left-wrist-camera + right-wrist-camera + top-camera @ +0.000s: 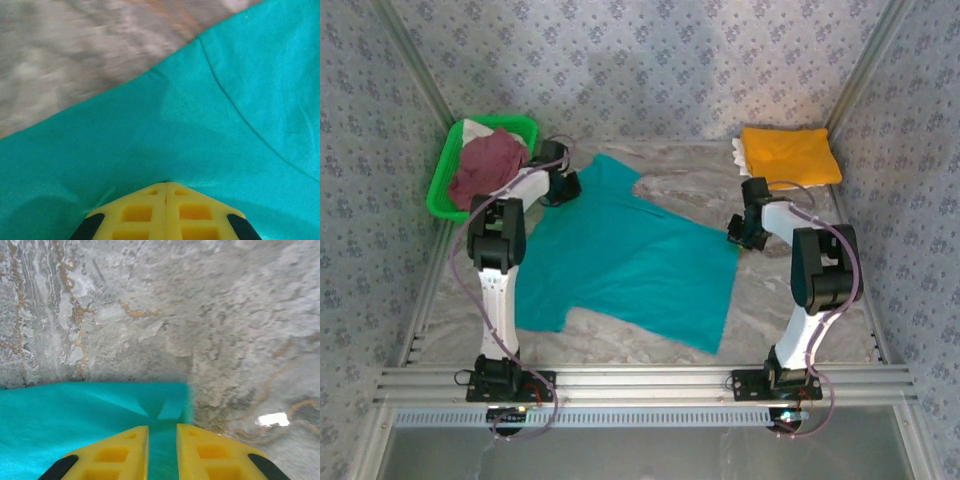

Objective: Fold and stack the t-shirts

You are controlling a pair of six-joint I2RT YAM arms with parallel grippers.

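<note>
Pinching the teal t-shirt (630, 262) at its upper-left shoulder, the left end effector (166, 184) is pressed together on cloth; the shirt lies lengthwise left-to-right across the bench (690, 165), its upper-right hem corner between the spread fingers of the right end effector (162, 427) (grip unclear); the left arm (500, 250) hides the collar.

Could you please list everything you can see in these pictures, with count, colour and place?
teal t-shirt: one, teal, spread flat mid-table
orange-yellow t-shirt: one, orange-yellow, folded, far right
maroon t-shirt: one, maroon, bunched in the basket
white cloth: one, white, basket's far corner
basket: one, green, far left
table: one, grey marbled, beneath everything
left tool: one, yellow fingers, shut on teal t-shirt's far-left part
right tool: one, yellow fingers, slightly open at teal t-shirt's right corner
</note>
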